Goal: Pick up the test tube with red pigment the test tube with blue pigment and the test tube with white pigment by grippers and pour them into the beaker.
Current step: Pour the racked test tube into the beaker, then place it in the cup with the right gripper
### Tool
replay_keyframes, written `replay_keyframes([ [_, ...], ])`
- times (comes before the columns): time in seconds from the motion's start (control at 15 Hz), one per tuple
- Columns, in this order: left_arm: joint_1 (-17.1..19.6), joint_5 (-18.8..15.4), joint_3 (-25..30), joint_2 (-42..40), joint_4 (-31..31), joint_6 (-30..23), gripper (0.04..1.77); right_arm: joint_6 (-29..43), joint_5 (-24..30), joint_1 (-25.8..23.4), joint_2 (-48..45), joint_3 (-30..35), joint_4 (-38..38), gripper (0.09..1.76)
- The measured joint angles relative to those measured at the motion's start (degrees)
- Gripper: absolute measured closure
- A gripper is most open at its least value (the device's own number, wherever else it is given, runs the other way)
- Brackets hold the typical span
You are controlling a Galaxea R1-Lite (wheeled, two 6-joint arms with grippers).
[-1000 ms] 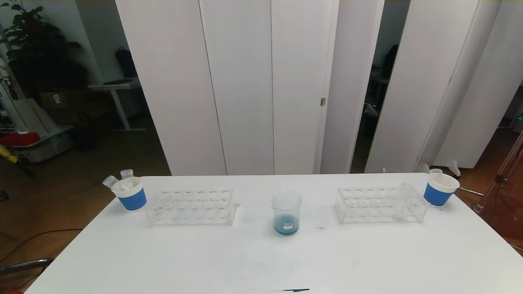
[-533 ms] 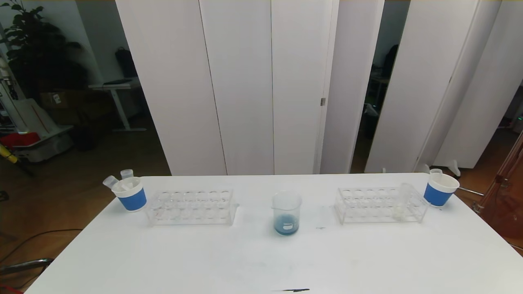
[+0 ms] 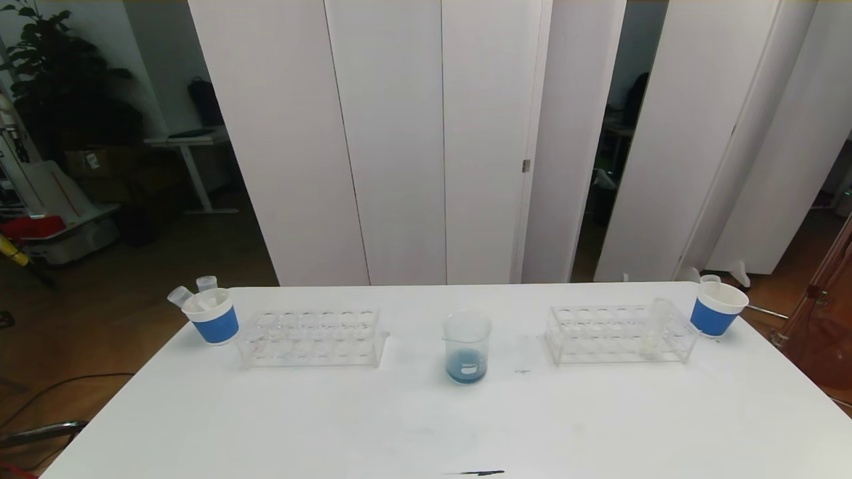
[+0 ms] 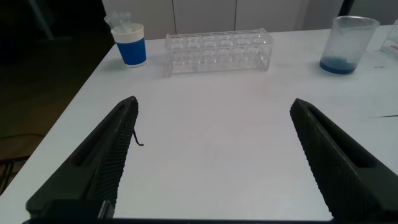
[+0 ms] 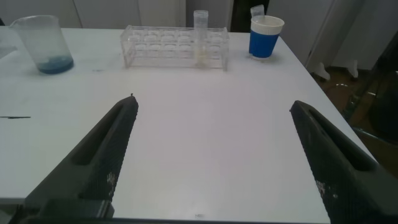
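Head view: beaker (image 3: 467, 347) mid-table with blue liquid at its bottom, between two clear racks (image 3: 311, 337) (image 3: 619, 334). Left wrist view: left gripper (image 4: 214, 158) spread wide, empty, low over the near table. Right wrist view: right gripper (image 5: 214, 155) likewise spread, empty; test tube with white pigment (image 5: 200, 37) upright in rack.

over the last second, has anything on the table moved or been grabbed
Nothing visibly changed. The beaker with blue liquid at its bottom stands in the middle of the table, between the two clear racks, and the blue-banded cups sit at the far corners. The test tube with white pigment stands in the right rack. Both grippers hang open over the near table, holding nothing.
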State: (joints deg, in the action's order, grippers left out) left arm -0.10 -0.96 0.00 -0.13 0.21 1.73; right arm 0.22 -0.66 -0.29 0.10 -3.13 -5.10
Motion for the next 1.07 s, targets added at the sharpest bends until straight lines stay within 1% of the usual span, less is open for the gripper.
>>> replay_keyframes([
  [0.13, 0.0, 0.0, 0.0, 0.0, 0.0, 0.0, 0.07, 0.0, -0.2, 0.0, 1.5, -4.4, -0.2, 0.10],
  [0.27, 0.0, 0.0, 0.0, 0.0, 0.0, 0.0, 0.07, 0.1, -0.3, 0.0, 5.2, -10.9, -0.3, 0.10],
  [0.47, 0.0, 0.0, 0.0, 0.0, 0.0, 0.0, 0.07, 0.5, -0.4, -0.4, 14.7, -23.0, 0.1, 0.10],
  [0.67, 0.0, 0.0, 0.0, 0.0, 0.0, 0.0, 0.07, 1.6, -0.5, -0.6, 26.8, -35.9, 0.4, 0.10],
  [0.73, 0.0, 0.0, 0.0, 0.0, 0.0, 0.0, 0.07, 2.0, -0.5, -0.6, 30.7, -39.2, 0.9, 0.10],
  [0.87, 0.0, 0.0, 0.0, 0.0, 0.0, 0.0, 0.07, 2.5, -0.5, -0.9, 38.6, -44.0, 3.7, 0.10],
  [1.07, 0.0, 0.0, 0.0, 0.0, 0.0, 0.0, 0.07, 2.8, -0.6, -1.5, 49.7, -46.9, 10.0, 0.10],
])
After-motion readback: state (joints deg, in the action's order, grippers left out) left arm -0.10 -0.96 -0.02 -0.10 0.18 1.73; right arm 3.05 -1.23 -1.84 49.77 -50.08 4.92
